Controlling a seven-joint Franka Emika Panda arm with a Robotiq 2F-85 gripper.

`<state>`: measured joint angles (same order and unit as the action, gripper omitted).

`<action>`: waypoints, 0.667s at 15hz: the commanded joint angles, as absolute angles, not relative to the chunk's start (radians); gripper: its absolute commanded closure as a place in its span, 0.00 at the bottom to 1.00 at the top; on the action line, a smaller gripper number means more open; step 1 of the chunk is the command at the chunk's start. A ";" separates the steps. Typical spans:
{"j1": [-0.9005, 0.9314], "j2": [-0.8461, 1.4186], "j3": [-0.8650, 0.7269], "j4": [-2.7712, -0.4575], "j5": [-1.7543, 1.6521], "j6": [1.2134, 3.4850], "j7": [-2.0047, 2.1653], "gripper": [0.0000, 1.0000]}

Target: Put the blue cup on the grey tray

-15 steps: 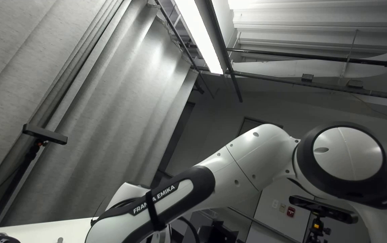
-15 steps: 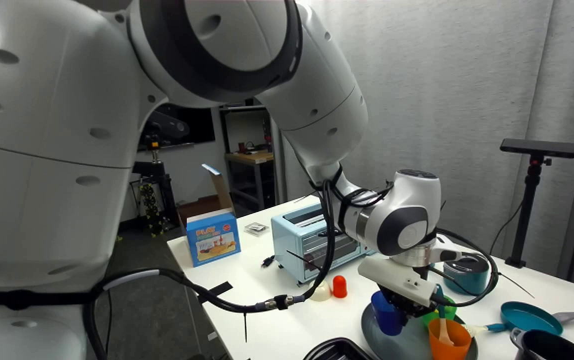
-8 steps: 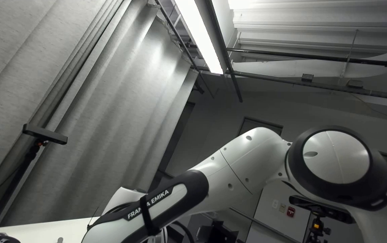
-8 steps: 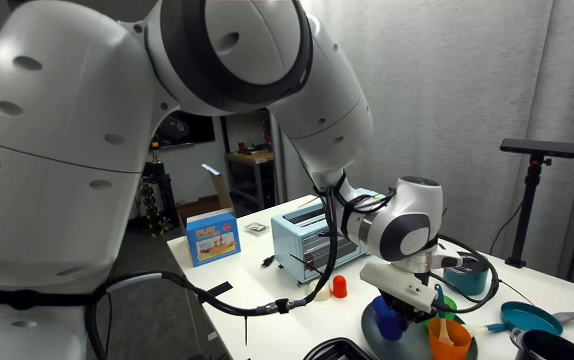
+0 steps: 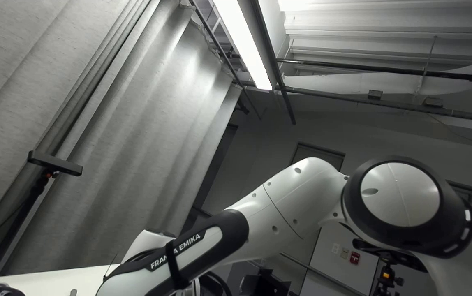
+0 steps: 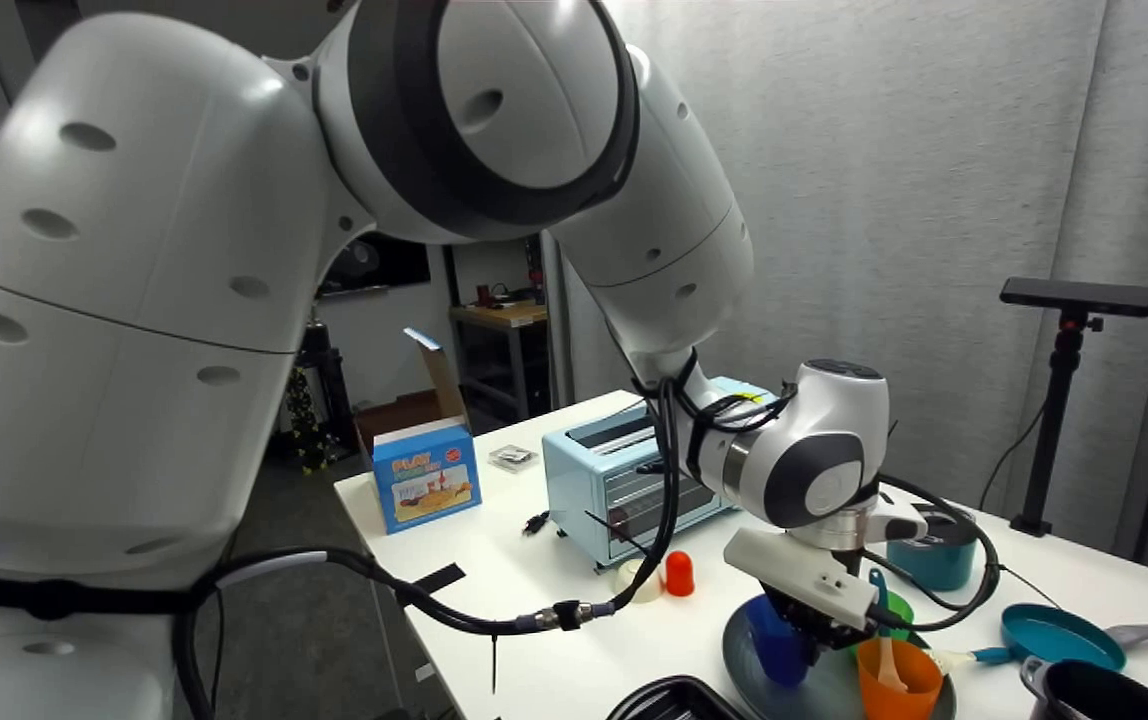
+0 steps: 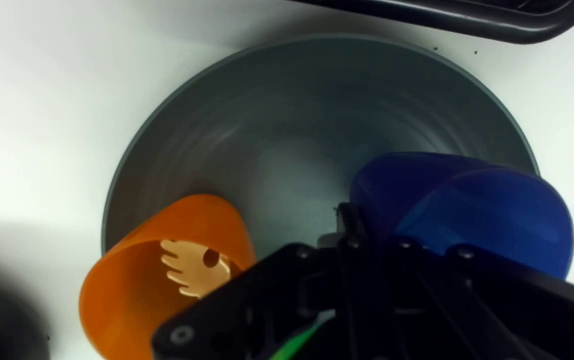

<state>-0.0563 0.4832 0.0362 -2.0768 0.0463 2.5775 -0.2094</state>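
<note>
White table (image 6: 584,665), grey tray (image 7: 292,100), toaster oven (image 6: 624,490), teal pan (image 6: 1059,638)

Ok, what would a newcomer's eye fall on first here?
Probably the big white arm, looming in both exterior views. Next, in the wrist view, the vivid blue cup, held by the gripper at the right side of the grey tray, and the orange cup at that tray's lower left.

In an exterior view, you see the blue cup (image 6: 777,645), mouth upward and tilted, over one side of the grey tray (image 6: 819,695); you cannot tell whether its base touches. In the wrist view, note the cup's dark outer wall, brighter interior and lip, which shows past the tray's rim. The tray, round and shallow, lies flat on the surface (image 6: 574,670).
</note>
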 commanded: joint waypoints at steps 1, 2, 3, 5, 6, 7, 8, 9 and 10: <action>-0.055 0.504 0.031 -2.040 0.036 2.563 -0.184 0.68; -0.056 0.505 0.031 -2.038 0.037 2.562 -0.184 0.62; -0.056 0.506 0.031 -2.037 0.038 2.562 -0.184 0.53; -0.057 0.505 0.032 -2.036 0.040 2.562 -0.183 0.40; -0.058 0.505 0.032 -2.035 0.040 2.563 -0.183 0.31; -0.058 0.505 0.032 -2.035 0.040 2.563 -0.183 0.24; -0.059 0.502 0.034 -2.039 0.043 2.566 -0.185 0.16; -0.060 0.498 0.037 -2.043 0.045 2.566 -0.187 0.10; -0.061 0.489 0.041 -2.052 0.048 2.570 -0.192 0.03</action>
